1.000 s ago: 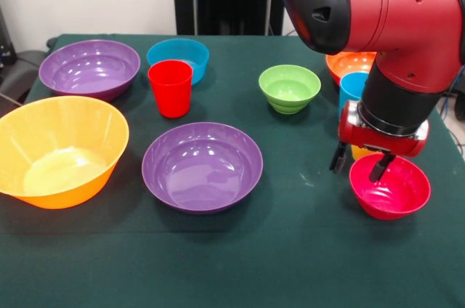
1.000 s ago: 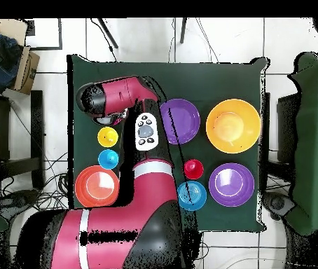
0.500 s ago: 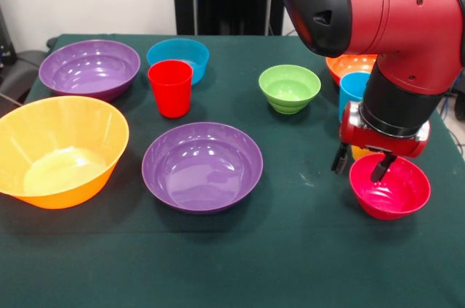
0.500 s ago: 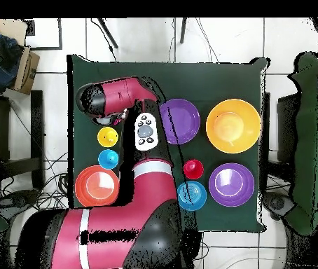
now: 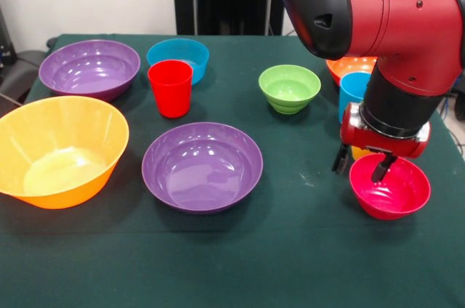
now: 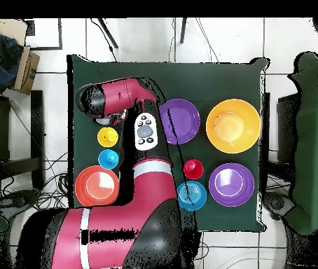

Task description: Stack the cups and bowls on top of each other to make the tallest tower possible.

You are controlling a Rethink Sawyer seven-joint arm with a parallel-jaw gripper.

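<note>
Front view: the magenta-pink bowl (image 5: 390, 188) sits at the green table's (image 5: 290, 250) right edge, its rim between the spread fingers of the gripper (image 5: 362, 165), not clamped. Just behind stand the light blue cup (image 5: 352, 90), yellow cup (image 5: 360, 152) and orange bowl (image 5: 349, 65).

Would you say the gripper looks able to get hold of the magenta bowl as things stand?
Probably yes: the gripper hangs open at the magenta bowl's near-left rim, one finger outside and one over the inside, with nothing between them.
</note>
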